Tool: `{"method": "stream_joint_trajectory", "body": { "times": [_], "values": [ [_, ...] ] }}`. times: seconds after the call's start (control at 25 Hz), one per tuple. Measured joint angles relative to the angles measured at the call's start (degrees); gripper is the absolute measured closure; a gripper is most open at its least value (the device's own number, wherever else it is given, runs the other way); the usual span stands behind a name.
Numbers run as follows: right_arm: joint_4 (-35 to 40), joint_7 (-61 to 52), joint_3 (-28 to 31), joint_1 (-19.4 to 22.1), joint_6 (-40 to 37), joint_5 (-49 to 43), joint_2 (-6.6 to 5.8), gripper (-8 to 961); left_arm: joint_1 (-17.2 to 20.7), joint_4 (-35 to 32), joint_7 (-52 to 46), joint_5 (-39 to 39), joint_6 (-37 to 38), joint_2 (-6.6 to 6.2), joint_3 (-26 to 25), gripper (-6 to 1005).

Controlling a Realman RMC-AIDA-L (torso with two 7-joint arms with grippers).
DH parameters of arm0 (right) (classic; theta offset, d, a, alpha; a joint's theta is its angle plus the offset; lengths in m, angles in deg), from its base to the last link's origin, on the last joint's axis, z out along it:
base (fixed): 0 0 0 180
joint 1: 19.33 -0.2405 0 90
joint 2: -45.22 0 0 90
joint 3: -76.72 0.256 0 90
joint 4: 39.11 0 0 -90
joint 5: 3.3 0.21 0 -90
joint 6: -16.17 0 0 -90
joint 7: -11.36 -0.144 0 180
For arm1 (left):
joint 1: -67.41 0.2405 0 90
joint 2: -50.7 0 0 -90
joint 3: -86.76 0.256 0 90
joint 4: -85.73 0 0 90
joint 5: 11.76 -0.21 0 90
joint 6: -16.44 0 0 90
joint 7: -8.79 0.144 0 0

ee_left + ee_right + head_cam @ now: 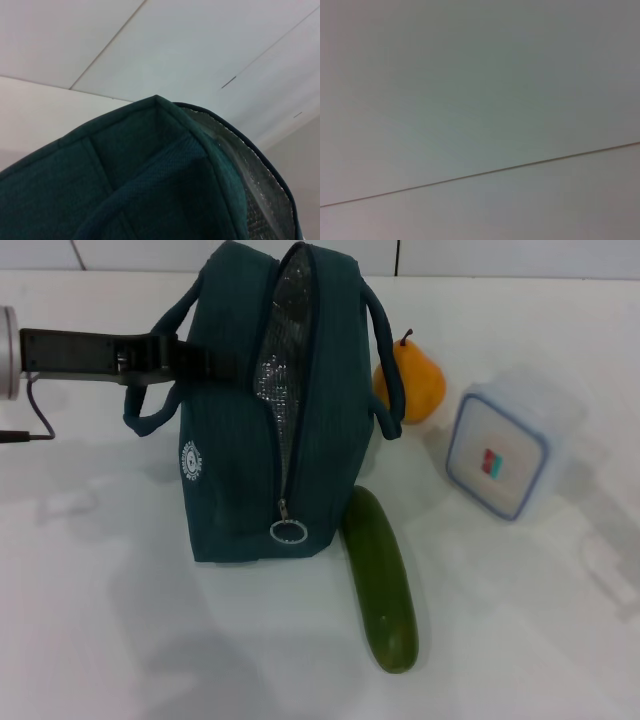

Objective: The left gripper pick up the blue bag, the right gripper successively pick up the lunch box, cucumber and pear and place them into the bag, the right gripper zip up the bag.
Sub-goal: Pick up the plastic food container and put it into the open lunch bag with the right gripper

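Observation:
The blue bag [240, 470] stands on end in the middle of the white table [100, 590], its zipper part open and the silver lining [280, 360] showing. My left gripper [215, 362] reaches in from the left and is shut on the bag's upper fabric beside the opening. Up close, the left wrist view shows the bag's corner [125, 190]. The cucumber [382, 580] lies against the bag's lower right side. Behind the right handle stands the pear [415, 380]. The lunch box [500, 455] sits further right, on its side. My right gripper is out of view.
A ring zipper pull [288, 531] hangs at the low end of the opening. One loop handle [150, 415] droops under my left gripper. A black cable [30, 430] runs along the left edge. The right wrist view holds only a pale surface with a seam [480, 172].

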Motion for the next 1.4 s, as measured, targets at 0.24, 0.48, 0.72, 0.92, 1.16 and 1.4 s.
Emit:
{"method": "stream_joint_trajectory", "body": {
  "times": [0.24, 0.48, 0.72, 0.92, 1.16, 1.4],
  "values": [
    [3.3, 0.7, -1.2, 1.8, 1.8, -0.1, 0.00, 954, 0.1, 0.3, 0.7, -0.2, 0.0, 0.00, -0.2, 963],
    [8.0, 9.7, -4.2, 2.8, 2.1, -0.2, -0.24, 953, -0.2, 1.4, 1.1, 0.0, -0.6, -0.08, -0.3, 963],
    [12.6, 17.6, -5.4, 4.0, -0.1, -0.8, -0.63, 953, -0.1, 1.5, 1.1, 0.0, -0.7, -0.07, -0.3, 963],
    [15.5, 26.0, -5.4, 5.9, -0.8, -1.2, -1.11, 935, 0.3, 1.5, 1.1, 0.0, -0.7, -0.04, -0.4, 964],
    [18.3, 33.5, -5.4, 7.1, 1.7, -2.9, -3.89, 800, 0.3, 1.4, 1.1, 0.2, -0.7, 0.00, -0.4, 964],
    [22.2, 40.0, -5.5, 7.1, 6.1, -7.9, -4.92, 558, 0.4, 1.4, 1.1, 0.2, -0.7, 0.16, -0.3, 964]
  ]
}}
